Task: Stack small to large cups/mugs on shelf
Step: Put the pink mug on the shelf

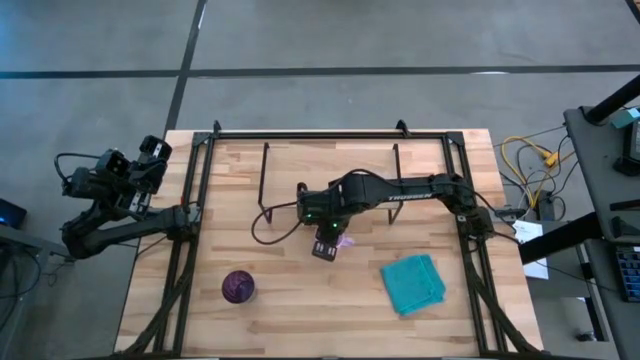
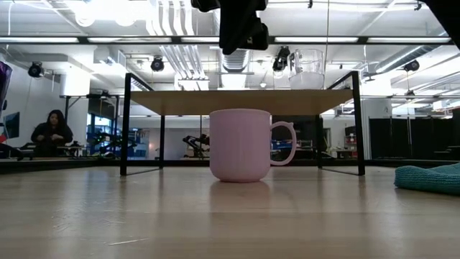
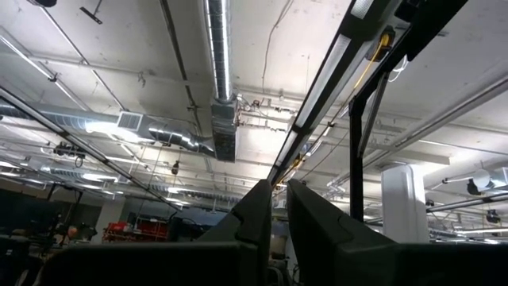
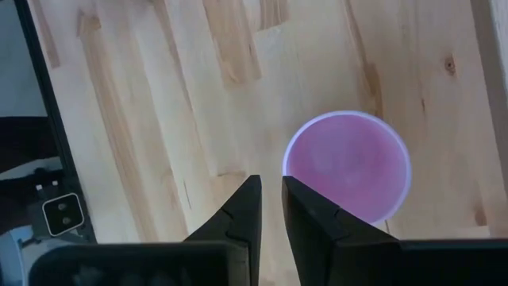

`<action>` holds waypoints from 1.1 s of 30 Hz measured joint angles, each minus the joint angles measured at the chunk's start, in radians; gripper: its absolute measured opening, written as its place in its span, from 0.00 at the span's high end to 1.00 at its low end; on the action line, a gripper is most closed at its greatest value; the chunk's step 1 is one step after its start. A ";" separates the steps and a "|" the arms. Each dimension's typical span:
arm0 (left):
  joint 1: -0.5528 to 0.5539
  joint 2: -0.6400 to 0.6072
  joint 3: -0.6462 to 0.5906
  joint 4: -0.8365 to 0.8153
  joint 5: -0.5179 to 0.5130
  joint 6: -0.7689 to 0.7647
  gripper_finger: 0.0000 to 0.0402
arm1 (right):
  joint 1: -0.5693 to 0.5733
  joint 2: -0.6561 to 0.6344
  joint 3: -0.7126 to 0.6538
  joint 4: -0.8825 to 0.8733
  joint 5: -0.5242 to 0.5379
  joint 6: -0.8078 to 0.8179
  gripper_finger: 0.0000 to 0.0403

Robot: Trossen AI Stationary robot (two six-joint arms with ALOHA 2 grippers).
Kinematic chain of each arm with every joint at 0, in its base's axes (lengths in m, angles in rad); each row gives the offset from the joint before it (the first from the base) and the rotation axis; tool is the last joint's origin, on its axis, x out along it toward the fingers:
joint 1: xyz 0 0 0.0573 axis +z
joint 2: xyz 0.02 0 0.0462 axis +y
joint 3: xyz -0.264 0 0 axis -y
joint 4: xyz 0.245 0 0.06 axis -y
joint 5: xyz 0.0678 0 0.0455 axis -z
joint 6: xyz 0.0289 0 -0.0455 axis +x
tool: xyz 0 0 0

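Note:
The light pink mug stands upright on the table in front of the shelf, its handle toward the table's right. Seen from above, the mug lies just beside my right gripper, which hovers over it with shut fingers and touches nothing; the same gripper shows near the table's middle. The clear glass cup stands on the shelf's top board. The dark purple tumbler stands near the table's near-left part. My left gripper is shut and points up at the ceiling, off the table's left edge.
A teal cloth lies folded on the table's near-right part. Black frame rails run along the table's left, right and far sides. Thin black shelf legs stand behind the mug. A person sits far off in the room.

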 joint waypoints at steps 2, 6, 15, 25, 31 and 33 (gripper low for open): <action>0.000 0.000 0.000 0.000 0.000 0.000 0.93 | -0.003 0.000 0.000 0.006 0.000 -0.012 0.88; 0.000 0.000 0.000 0.000 0.000 0.000 0.93 | -0.004 0.000 0.000 0.010 0.001 -0.017 0.88; 0.000 0.000 0.000 0.000 0.000 0.000 0.93 | -0.004 0.000 -0.001 0.015 0.007 -0.038 0.88; 0.000 0.000 0.000 0.000 0.000 0.000 0.93 | -0.008 -0.002 -0.002 0.058 0.037 -0.025 0.88; 0.000 0.000 0.000 0.000 0.000 0.000 0.93 | -0.008 -0.004 0.003 0.058 0.038 -0.013 0.88; 0.000 0.000 0.000 0.000 0.000 0.000 0.93 | -0.008 -0.004 0.003 0.057 0.037 -0.022 0.88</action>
